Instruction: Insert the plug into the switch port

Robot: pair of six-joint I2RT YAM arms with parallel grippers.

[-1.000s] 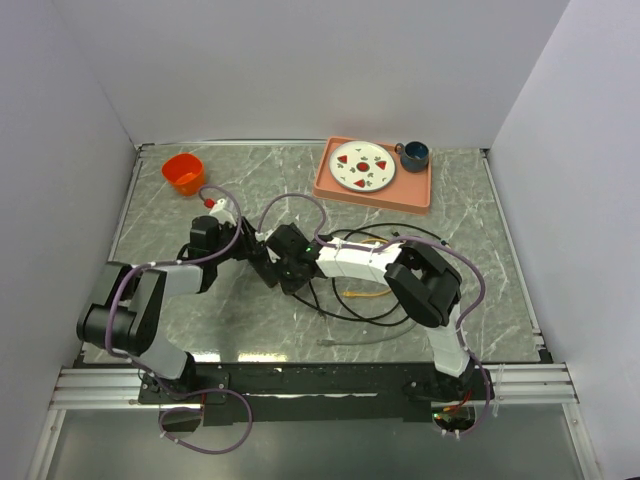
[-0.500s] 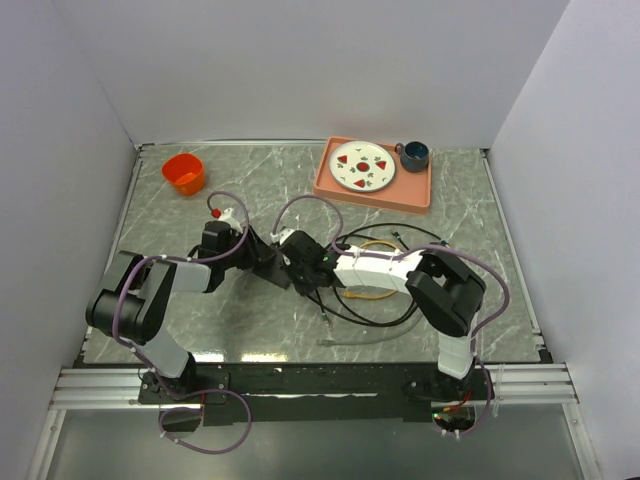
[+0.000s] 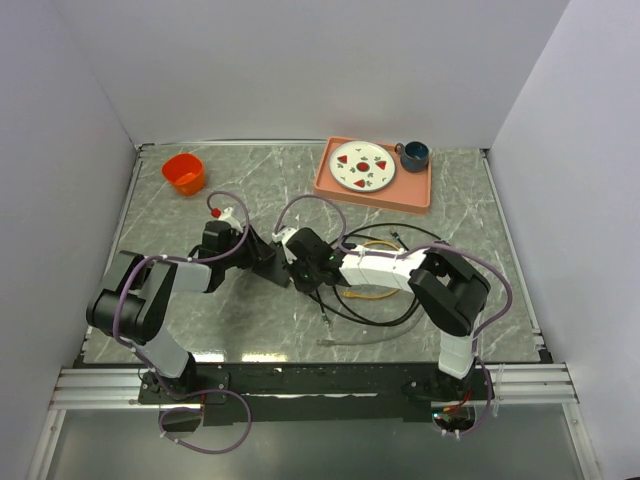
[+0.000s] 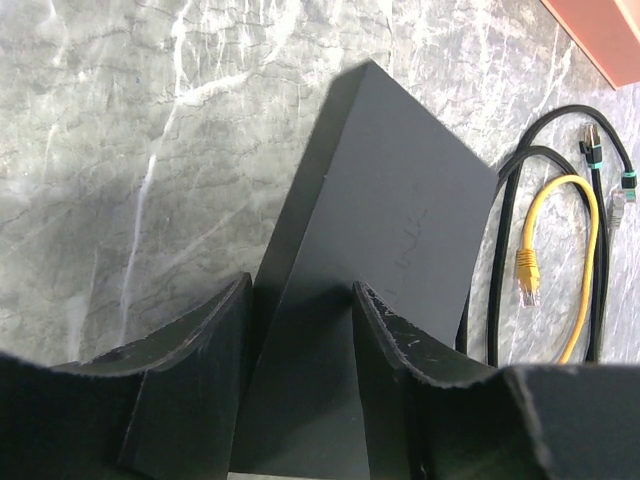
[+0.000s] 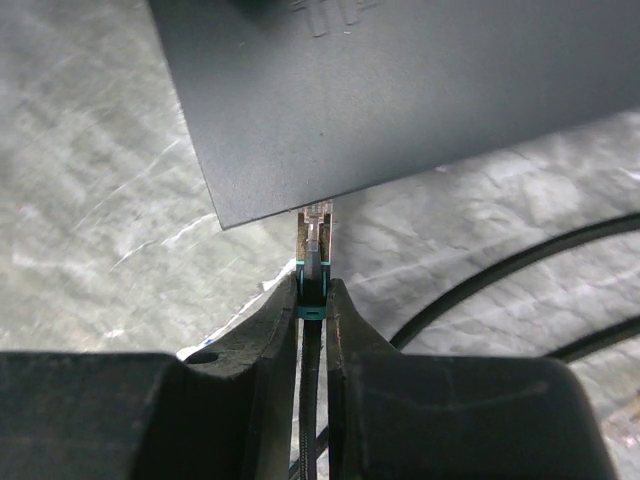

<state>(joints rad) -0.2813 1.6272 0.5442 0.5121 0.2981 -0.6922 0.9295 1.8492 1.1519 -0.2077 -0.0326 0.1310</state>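
Black and matte, the box [image 4: 390, 220] sits left of centre on the grey marble counter [image 3: 480, 230]. Its narrow end is clamped between the 2 fingers [image 4: 190, 340] of the left hand [image 4: 300, 300]. The right hand [image 5: 313, 295] faces it from the other side, pinched narrow on the plug [image 5: 316, 240], a clear connector with a teal boot. A black cord runs back from it between the fingers.

The plug's tip touches the edge of the box near 1 corner and seems to be just inside it. The port itself is hidden behind that edge, so how deep the plug sits cannot be told.

Beside the box lie a looped yellow cable [image 4: 527, 268] and black cables [image 4: 500, 240]. At the far side of the counter a pink tray [image 3: 425, 195] carries a plate [image 3: 362, 165] and a dark mug [image 3: 413, 154]. An orange cup [image 3: 183, 173] stands at the far left.
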